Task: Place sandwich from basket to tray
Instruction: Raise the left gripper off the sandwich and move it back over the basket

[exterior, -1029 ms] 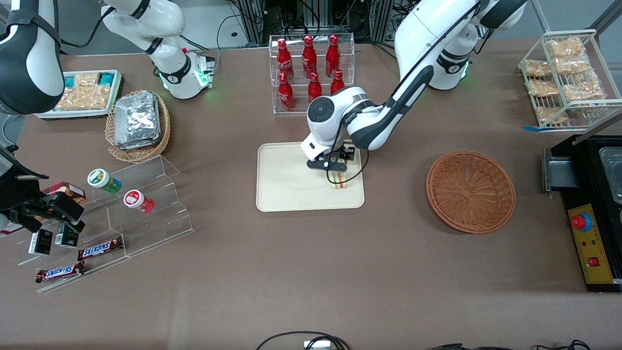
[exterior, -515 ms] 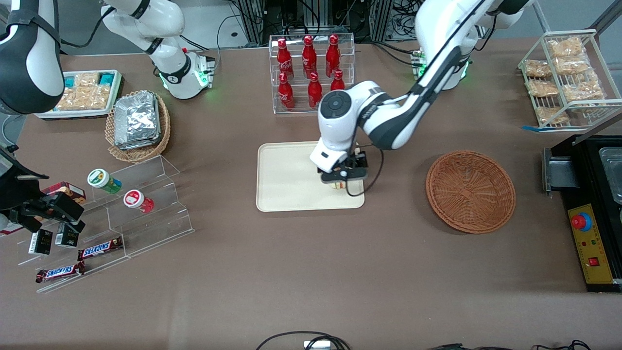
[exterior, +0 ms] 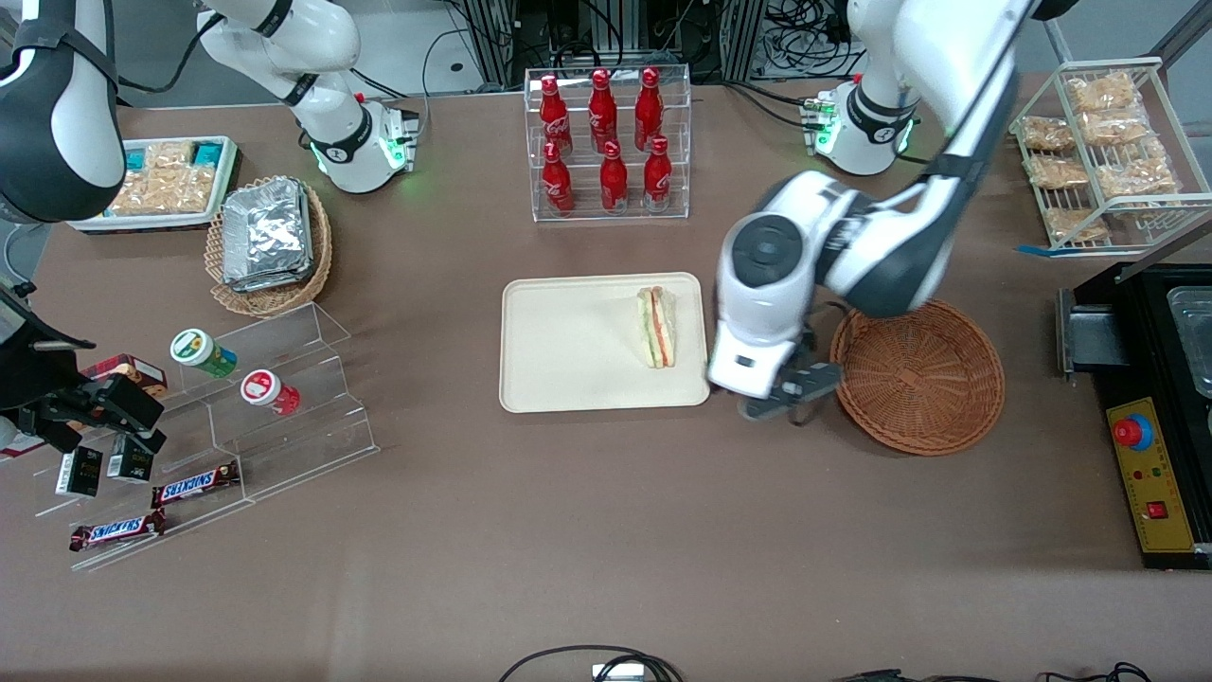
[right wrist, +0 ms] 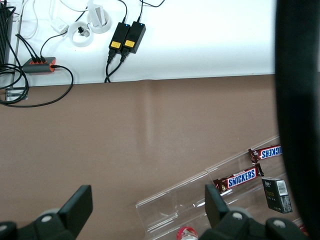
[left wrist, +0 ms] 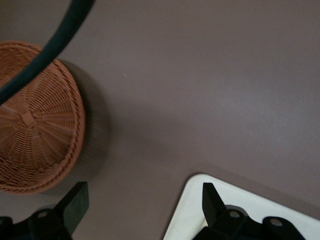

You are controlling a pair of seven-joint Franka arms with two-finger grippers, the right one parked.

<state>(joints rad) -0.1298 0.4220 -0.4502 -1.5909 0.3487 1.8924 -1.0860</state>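
Released a moment ago, the small triangular wedge sandwich with green, red and orange filling now lies alone on the flat cream-beige rectangular tray, near the tray edge closest to the basket. The left arm's black two-finger gripper has pulled away and hangs over the brown table between the tray and the round reddish-brown wicker basket, its fingers spread wide apart, holding nothing.

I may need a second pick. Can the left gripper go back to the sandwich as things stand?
Probably yes: the gripper hangs open between tray and basket; the sandwich lies uncovered.
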